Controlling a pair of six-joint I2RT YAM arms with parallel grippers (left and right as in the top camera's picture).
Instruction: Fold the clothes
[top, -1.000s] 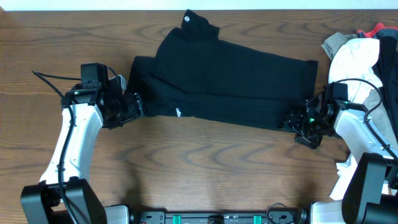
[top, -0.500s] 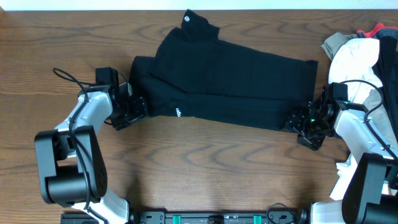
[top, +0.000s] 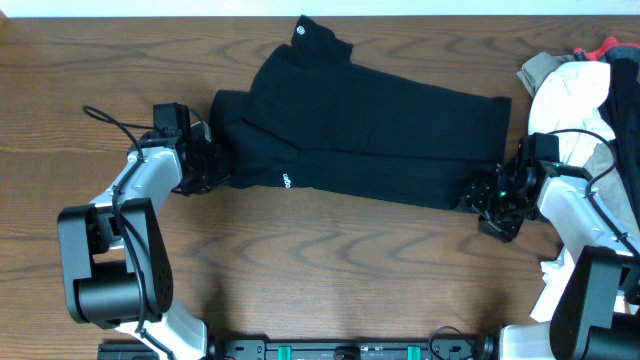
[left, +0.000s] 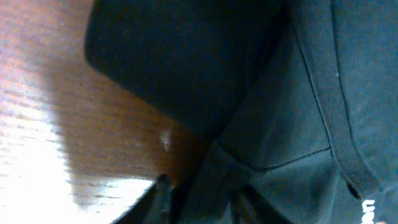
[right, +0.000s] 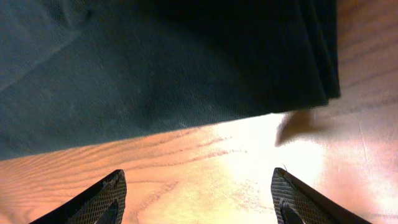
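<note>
Black shirt (top: 370, 130): long axis runs arm to arm.
Left gripper (top: 212, 168): at left edge, grip unclear.
Right gripper (top: 476, 195): at right corner, spread wide.

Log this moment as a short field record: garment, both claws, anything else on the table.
garment: black shirt, partly folded, lying flat across the table
markings: white round logo at far edge; white lettering near front edge
left claw: at shirt's left end, fingers close together, fabric between them
right claw: open, over bare wood beside shirt's near right corner, holding nothing
other: pile of light clothes at right edge
</note>
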